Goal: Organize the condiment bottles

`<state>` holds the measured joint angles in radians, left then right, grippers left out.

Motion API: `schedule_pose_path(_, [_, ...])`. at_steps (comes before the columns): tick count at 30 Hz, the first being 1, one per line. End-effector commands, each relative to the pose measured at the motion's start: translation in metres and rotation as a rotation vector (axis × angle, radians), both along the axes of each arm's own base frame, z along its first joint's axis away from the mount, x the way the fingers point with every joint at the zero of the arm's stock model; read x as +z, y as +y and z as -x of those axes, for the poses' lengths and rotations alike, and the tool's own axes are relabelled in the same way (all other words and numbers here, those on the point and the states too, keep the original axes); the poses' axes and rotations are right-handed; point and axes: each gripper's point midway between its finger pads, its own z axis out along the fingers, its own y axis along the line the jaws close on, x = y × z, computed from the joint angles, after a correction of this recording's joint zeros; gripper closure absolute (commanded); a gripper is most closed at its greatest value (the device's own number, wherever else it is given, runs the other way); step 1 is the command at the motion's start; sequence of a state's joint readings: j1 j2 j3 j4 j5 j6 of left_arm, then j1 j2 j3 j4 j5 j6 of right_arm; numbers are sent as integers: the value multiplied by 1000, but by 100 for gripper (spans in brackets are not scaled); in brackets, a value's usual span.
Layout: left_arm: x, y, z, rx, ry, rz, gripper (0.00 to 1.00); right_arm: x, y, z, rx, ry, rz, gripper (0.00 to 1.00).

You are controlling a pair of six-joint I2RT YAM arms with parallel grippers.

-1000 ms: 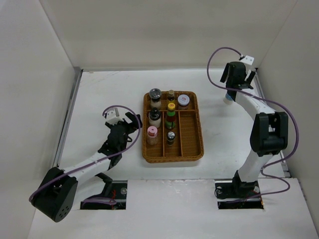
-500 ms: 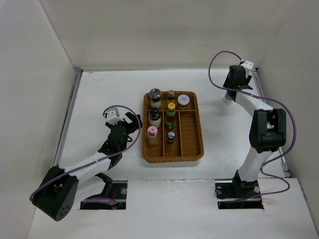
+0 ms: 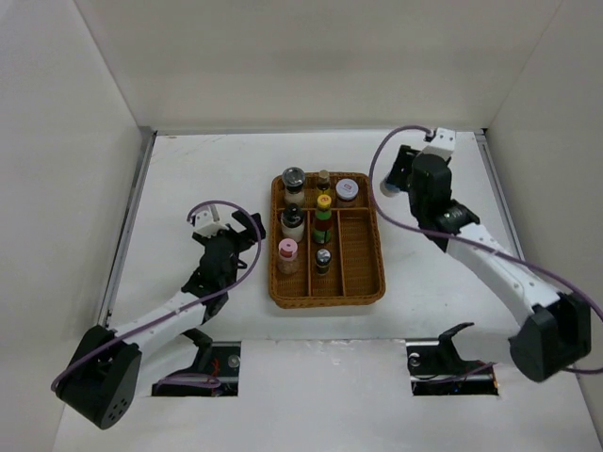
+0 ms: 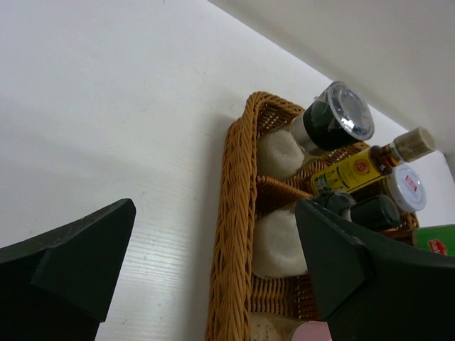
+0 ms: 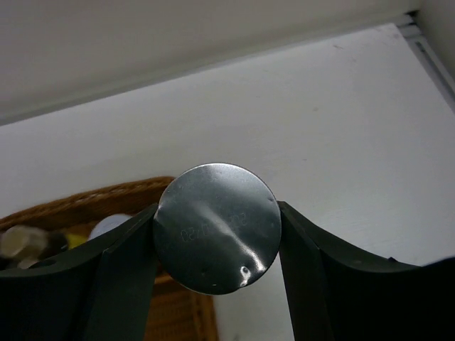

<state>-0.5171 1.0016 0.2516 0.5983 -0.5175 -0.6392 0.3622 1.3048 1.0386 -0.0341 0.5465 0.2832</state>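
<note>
The wicker tray [image 3: 363, 282] holds several condiment bottles: a silver-lidded jar [image 3: 294, 175], a tan-capped one [image 3: 324, 175], a purple-grey-lidded jar [image 3: 347, 189], a yellow cap [image 3: 324, 201], a pink cap [image 3: 287, 249] and a silver cap [image 3: 323, 256]. My right gripper [image 3: 396, 177] is shut on the blue-labelled white bottle [image 3: 386, 189] and holds it in the air just right of the tray's far right corner. In the right wrist view the bottle's round silver end [image 5: 213, 238] is clamped between the fingers of the gripper [image 5: 217, 220]. My left gripper [image 3: 241, 226] is open and empty left of the tray.
In the left wrist view the open left gripper [image 4: 213, 213] faces the tray's left rim [image 4: 238, 234], with the silver-lidded jar [image 4: 346, 110] and a yellow-labelled bottle [image 4: 355, 167] behind it. White walls enclose the table on three sides. The tray's rightmost compartment is empty.
My right arm has swung from the far right of the table towards the tray, carrying the blue-labelled bottle off the table. The left arm has barely moved.
</note>
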Motion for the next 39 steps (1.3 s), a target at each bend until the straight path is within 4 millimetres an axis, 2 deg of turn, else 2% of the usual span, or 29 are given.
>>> schedule_pose_path(1, [13, 15, 1, 72, -49, 31, 0, 35, 28, 24, 73, -128, -36, 57])
schedule_pose_path(3, [12, 22, 2, 104, -48, 27, 0, 35, 53, 39, 150, -141, -45, 56])
schedule_pose_path(7, [12, 38, 5, 191, -40, 22, 0, 26, 98, 56, 273, -161, -64, 56])
schedule_pose_path(12, [15, 41, 7, 199, -54, 33, 0, 2, 125, 57, 341, -125, -49, 57])
schedule_pose_path(17, [11, 38, 4, 198, -38, 26, 0, -26, 133, 50, 353, -76, -19, 57])
schedule_pose_path(23, [13, 37, 2, 203, -27, 22, 0, -39, 141, 51, 366, -67, -13, 53])
schedule_pose_path(28, [10, 39, 0, 224, 6, 4, 0, -54, 147, 51, 372, -31, 9, 40])
schedule_pose_path(29, [10, 36, -2, 220, 15, 0, 0, -56, 149, 52, 373, -25, 1, 31])
schedule_pose_path(33, [8, 31, -5, 205, 36, -13, 0, -55, 148, 53, 370, -23, 5, 22])
schedule_pose_path(39, [14, 30, -7, 208, 52, -24, 0, -24, 138, 62, 352, -95, -33, 3])
